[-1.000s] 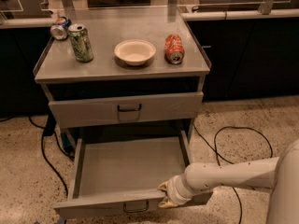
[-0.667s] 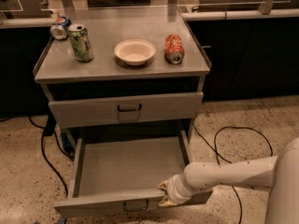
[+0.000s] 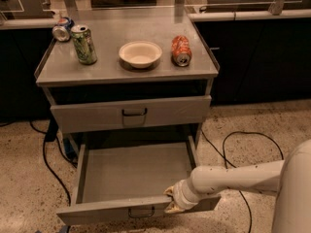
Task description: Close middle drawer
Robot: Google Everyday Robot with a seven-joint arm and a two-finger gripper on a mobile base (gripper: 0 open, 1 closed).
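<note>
The middle drawer (image 3: 131, 171) is a wide grey tray pulled far out of the cabinet, empty inside. Its plain front panel (image 3: 107, 212) carries a small thin loop handle (image 3: 141, 212). My gripper (image 3: 171, 200) is at the end of the white arm that comes in from the right. It sits at the front panel's top edge, right of the handle, touching the panel. The upper drawer (image 3: 131, 112) with a black handle is closed above.
On the cabinet top (image 3: 126, 64) stand a green can (image 3: 84, 44), a white bowl (image 3: 140, 53), an orange can lying down (image 3: 181, 50) and a crushed can (image 3: 61, 29). Black cables (image 3: 243, 144) lie on the speckled floor at both sides.
</note>
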